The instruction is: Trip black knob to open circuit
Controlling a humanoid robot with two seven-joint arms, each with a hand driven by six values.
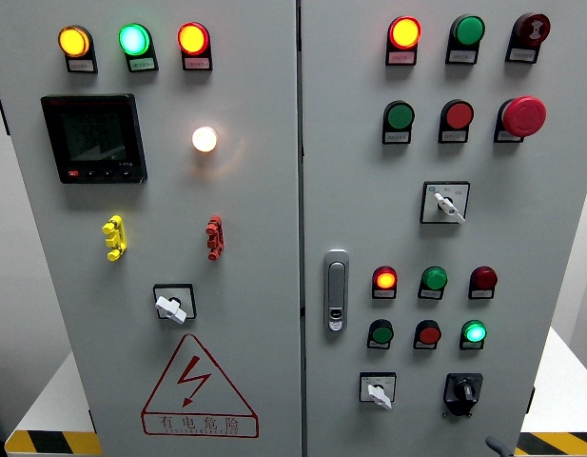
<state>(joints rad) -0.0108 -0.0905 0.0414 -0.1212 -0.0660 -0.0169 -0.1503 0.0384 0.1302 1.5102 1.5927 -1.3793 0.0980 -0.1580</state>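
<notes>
Peeking in at the bottom edge, right of the middle, a small grey tip of the right hand (498, 446) showed just below and right of the black knob (462, 392), apart from it; too little was visible to tell how the fingers were set. The black knob sat low on the right cabinet door (550, 238), beside a white selector switch (379, 390). Above them were two rows of round lamps, with a lit red lamp (385, 280) and a lit green lamp (475, 332). A metal door handle (336, 290) stood at the door's left edge. Higher up sat a red mushroom button (523, 115). The left door carried a dark display (93, 138) and a red warning triangle (198, 386).
</notes>
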